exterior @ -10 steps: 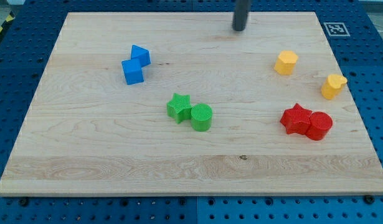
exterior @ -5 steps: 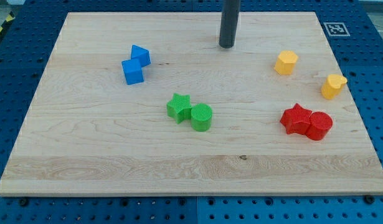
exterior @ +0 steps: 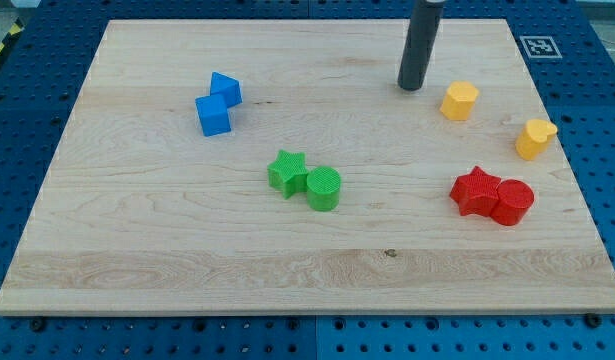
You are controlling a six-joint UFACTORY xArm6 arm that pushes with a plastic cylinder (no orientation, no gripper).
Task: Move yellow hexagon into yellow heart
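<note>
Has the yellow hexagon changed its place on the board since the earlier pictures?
No. The yellow hexagon keeps its spot relative to the yellow heart. Only my tip has moved, now just to the hexagon's left in the view, apart from it.

No readable text; only a fiducial marker (exterior: 536, 46).

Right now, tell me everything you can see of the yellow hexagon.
The yellow hexagon is a small, squat six-sided block with smooth sides, plastic by its look. It stands flat on the wooden board near the view's upper right, touching nothing. My tip is just to its left, with a gap. The yellow heart lies lower right, apart.
</note>
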